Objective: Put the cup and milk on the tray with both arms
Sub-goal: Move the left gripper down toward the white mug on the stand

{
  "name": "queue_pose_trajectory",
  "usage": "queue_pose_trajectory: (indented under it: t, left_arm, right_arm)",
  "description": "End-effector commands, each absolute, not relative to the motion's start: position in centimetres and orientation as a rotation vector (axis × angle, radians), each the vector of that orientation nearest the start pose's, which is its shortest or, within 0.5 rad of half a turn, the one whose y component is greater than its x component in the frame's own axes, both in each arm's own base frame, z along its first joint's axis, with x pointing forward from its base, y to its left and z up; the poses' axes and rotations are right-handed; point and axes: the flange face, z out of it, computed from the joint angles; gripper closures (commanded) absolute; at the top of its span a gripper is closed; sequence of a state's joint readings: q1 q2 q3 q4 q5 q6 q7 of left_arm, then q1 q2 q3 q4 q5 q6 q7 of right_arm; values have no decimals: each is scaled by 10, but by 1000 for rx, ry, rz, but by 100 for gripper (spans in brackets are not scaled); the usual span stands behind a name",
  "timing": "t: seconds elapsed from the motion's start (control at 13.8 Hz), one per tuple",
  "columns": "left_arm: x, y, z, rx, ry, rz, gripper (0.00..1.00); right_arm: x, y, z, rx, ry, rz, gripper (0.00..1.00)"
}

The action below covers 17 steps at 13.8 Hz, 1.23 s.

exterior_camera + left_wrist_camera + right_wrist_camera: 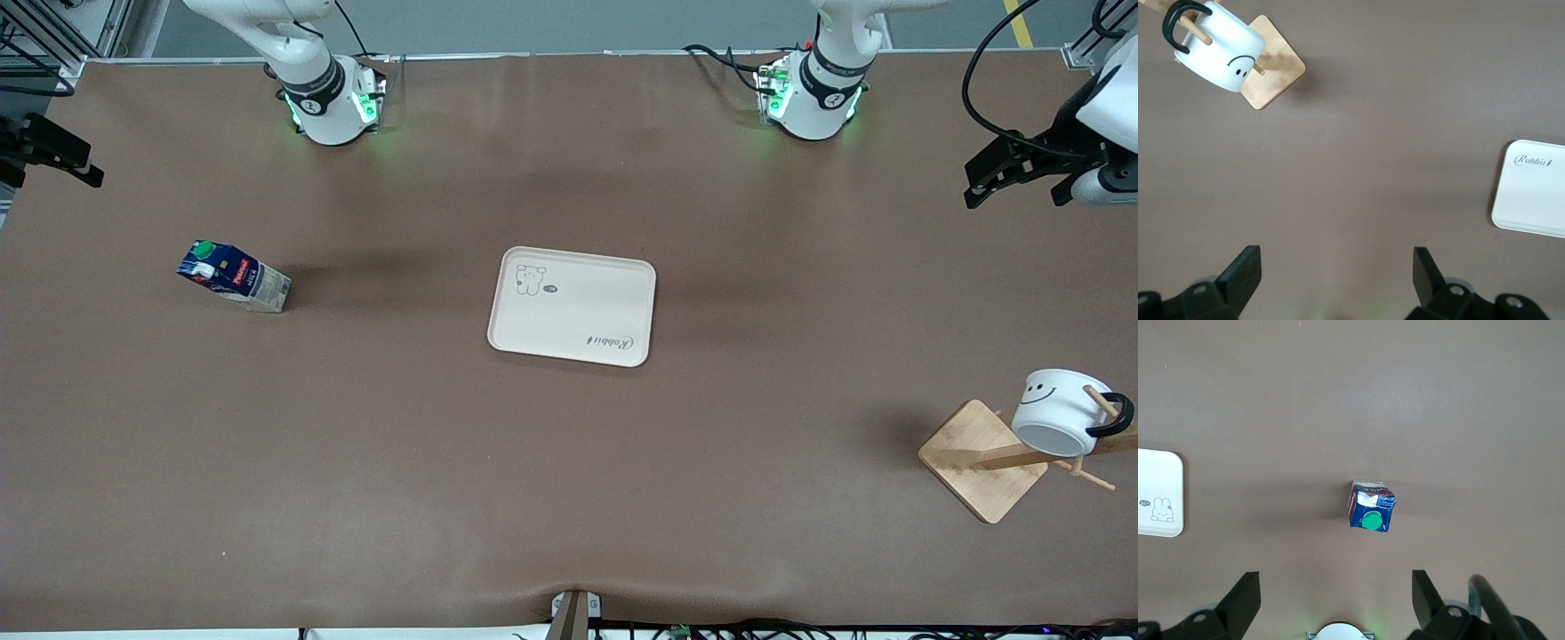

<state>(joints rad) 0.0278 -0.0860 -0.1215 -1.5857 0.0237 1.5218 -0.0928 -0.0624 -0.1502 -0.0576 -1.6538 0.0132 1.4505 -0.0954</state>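
Tray (pixel 573 307) of cream colour lies flat near the middle of the brown table (pixel 569 498), bare, with a small rabbit drawing at the corner toward the right arm's base and the script word "Rabbit" at the corner nearer the front camera toward the left arm's end; nothing stands on it.

Milk (pixel 234 276), a dark-blue carton with a round green cap, a red label and a pale lower part, stands on the table toward the right arm's end, well apart from the tray; the right wrist view looks down on its cap from above, with the carton alone on the brown cloth and an edge of the tray off to the side.

Cup (pixel 1064 412), a white mug with a black handle and a black smiley face, hangs sideways, mouth toward the arms' bases, on a peg of a wooden rack (pixel 983 460) at the left arm's end of the table, nearer the front camera than the tray; the rack's square base rests on the table.

Left gripper (pixel 1022 172) hangs in the air over the left arm's end of the table, near the edge; its fingers (pixel 1245 270) stand wide apart and hold nothing. Right gripper (pixel 55 153) hangs over the right arm's end of the table, at the edge of the front view; its fingers (pixel 1245 593) are also spread wide, with nothing between them.
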Motion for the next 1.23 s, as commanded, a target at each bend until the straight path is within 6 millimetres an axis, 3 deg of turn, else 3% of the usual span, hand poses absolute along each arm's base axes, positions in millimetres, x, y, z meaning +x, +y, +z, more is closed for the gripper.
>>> queue_pose_trajectory:
  t: [0.0, 0.22, 0.43, 0.58, 0.65, 0.8, 0.87, 1.01, 1.16]
  left_arm:
    - [528, -49, 669, -3092, -6, -64, 0]
    - [536, -39, 671, -3098, -27, -72, 0]
    - [543, 0, 669, -3108, -128, -71, 0]
    - [545, 40, 660, -3097, -238, -79, 0]
    - [547, 65, 652, -3098, -305, -99, 0]
    - [548, 104, 616, -3124, -400, -153, 0]
    - [540, 121, 600, -3189, -521, -265, 0]
    - [532, 125, 568, -3185, -599, -434, 0]
    - [532, 128, 546, -3179, -626, -463, 0]
  right_arm:
    - [489, -64, 660, -3101, 33, 62, 0]
    - [489, -65, 660, -3100, 35, 65, 0]
    - [489, -65, 659, -3100, 35, 67, 0]
    - [489, -65, 659, -3100, 37, 69, 0]
    - [489, -64, 659, -3100, 33, 69, 0]
    - [489, -65, 658, -3100, 40, 72, 0]
    - [489, -65, 658, -3100, 40, 72, 0]
    - [489, -65, 658, -3100, 40, 72, 0]
    - [489, -66, 658, -3100, 42, 72, 0]
